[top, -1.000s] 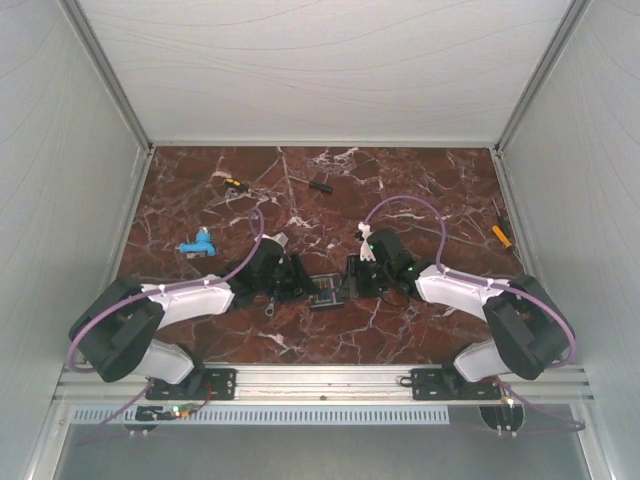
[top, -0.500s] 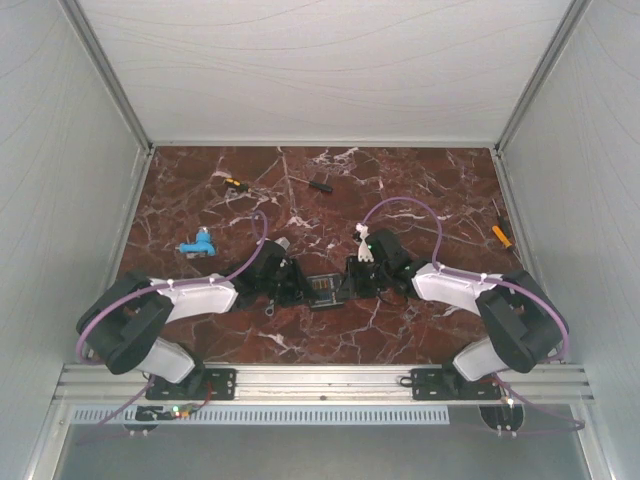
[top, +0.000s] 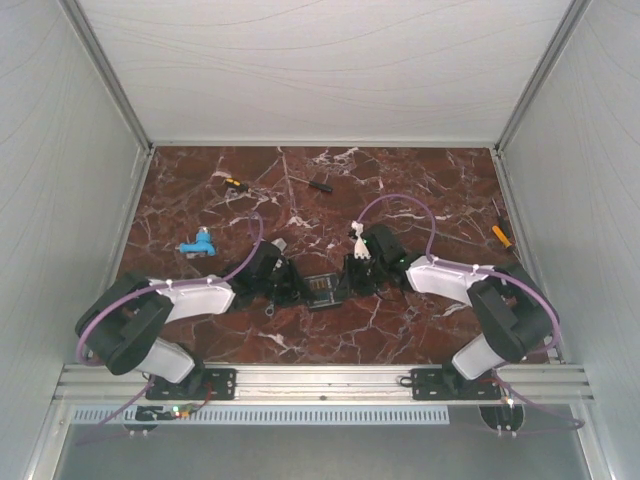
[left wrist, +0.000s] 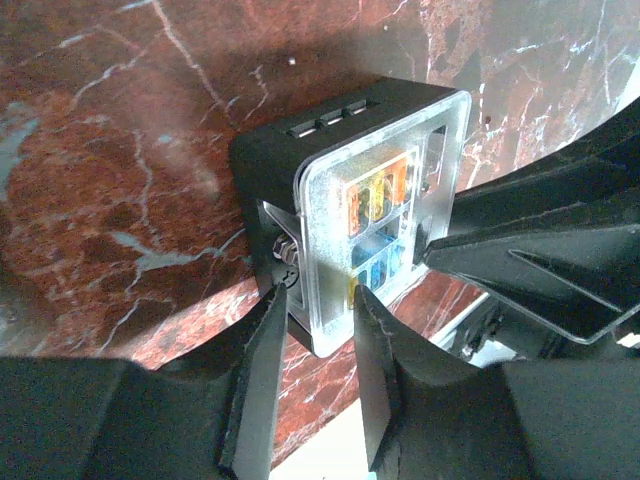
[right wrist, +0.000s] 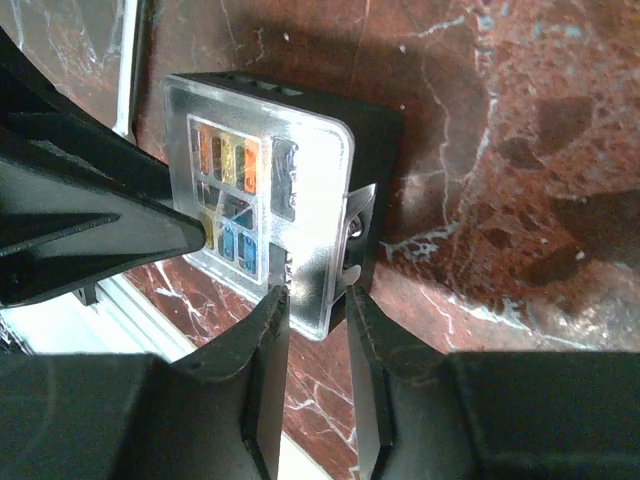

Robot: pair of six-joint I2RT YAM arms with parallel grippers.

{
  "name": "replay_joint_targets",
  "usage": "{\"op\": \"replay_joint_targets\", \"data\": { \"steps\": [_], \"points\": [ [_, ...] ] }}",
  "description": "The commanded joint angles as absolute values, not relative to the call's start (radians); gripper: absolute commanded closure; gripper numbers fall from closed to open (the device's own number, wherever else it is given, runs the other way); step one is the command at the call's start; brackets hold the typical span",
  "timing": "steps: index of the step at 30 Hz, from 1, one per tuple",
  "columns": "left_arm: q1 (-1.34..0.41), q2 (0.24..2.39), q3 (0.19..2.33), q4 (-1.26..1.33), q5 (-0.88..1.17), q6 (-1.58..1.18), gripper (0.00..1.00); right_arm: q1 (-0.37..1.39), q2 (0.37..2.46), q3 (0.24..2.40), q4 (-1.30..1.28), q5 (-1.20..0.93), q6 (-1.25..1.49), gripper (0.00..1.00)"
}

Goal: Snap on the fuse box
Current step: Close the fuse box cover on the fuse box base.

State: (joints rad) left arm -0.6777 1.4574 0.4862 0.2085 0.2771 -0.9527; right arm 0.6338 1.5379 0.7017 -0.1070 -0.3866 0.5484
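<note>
Pincers are closing from both sides on the fuse box (top: pixel 322 290), which is lying on the marble table (top: pixel 420 190) midway between the two arms. Its clear cover (left wrist: pixel 385 220) is already sitting over the rows of orange and blue fuses. Over the past second both arms are drawing inward. The gap on either side of the fuse box is vanishing, and each pair of jaws is narrowing from fairly wide to a slim slot. That is suggesting the job is entering its decisive step, squeezing the cover home rather than lining it up. The left gripper (left wrist: pixel 322 298) is straddling the fuse box's near edge, one finger lying against the black side wall by a metal clip, the other against the cover's face. It is appearing to pinch box and cover together. The right gripper (right wrist: pixel 314 292) is doing the same at the opposite corner, jaws partly closed and touching both surfaces. Whether the cover is seating fully is not showing.
</note>
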Motion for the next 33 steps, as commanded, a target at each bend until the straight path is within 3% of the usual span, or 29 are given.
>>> {"op": "replay_joint_targets", "data": {
  "steps": [1, 12, 16, 23, 28, 33],
  "points": [
    [-0.625, 1.483, 0.397, 0.162, 0.344, -0.952, 0.69, 0.674, 1.685, 0.666, -0.23, -0.249, 0.492, 0.8],
    [-0.642, 1.478, 0.417, 0.389, 0.446, -1.016, 0.66, 0.67, 1.7, 0.792, -0.162, -0.252, 0.434, 0.78],
    [-0.684, 1.514, 0.495, 0.418, 0.448, -1.013, 0.58, 0.616, 1.66, 0.885, -0.165, -0.258, 0.399, 0.75],
    [-0.676, 1.368, 0.508, 0.203, 0.291, -0.906, 0.33, 0.601, 1.467, 0.838, -0.172, -0.216, 0.426, 0.62],
    [-0.629, 1.257, 0.531, 0.11, 0.23, -0.767, 0.24, 0.599, 1.356, 0.711, -0.142, -0.24, 0.512, 0.52],
    [-0.559, 1.314, 0.601, 0.112, 0.233, -0.687, 0.2, 0.6, 1.31, 0.595, -0.022, -0.316, 0.614, 0.46]
  ]
}}
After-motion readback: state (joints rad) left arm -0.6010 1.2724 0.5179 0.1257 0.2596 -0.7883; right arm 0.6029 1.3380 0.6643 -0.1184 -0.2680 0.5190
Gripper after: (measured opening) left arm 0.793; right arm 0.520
